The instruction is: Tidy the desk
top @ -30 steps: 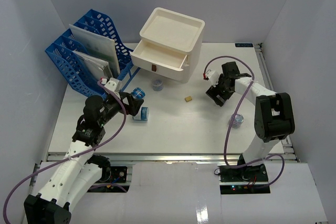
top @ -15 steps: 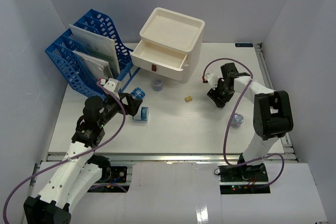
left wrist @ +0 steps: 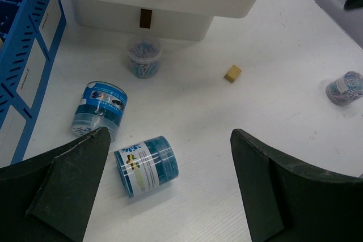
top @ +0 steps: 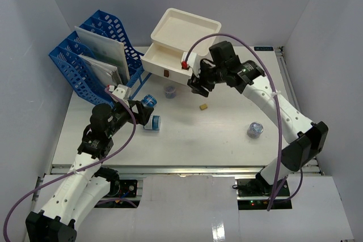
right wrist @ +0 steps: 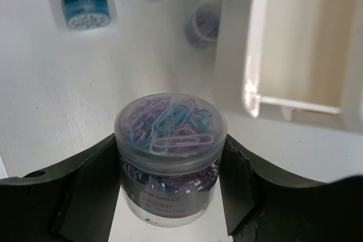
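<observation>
The white desk holds loose stationery. My right gripper is shut on a clear jar of coloured paper clips and holds it above the desk, just in front of the open drawer of the white drawer box. The drawer also shows in the right wrist view. My left gripper is open and empty above two blue tubs lying on their sides. In the top view they lie at its tip.
A small paper-clip jar stands in front of the drawer box. Another jar stands at the right. A tan cube lies mid-desk. Blue file racks with papers stand at the back left.
My right arm has swung from the right side of the desk up and left to the front of the open drawer. The left arm has not moved.
</observation>
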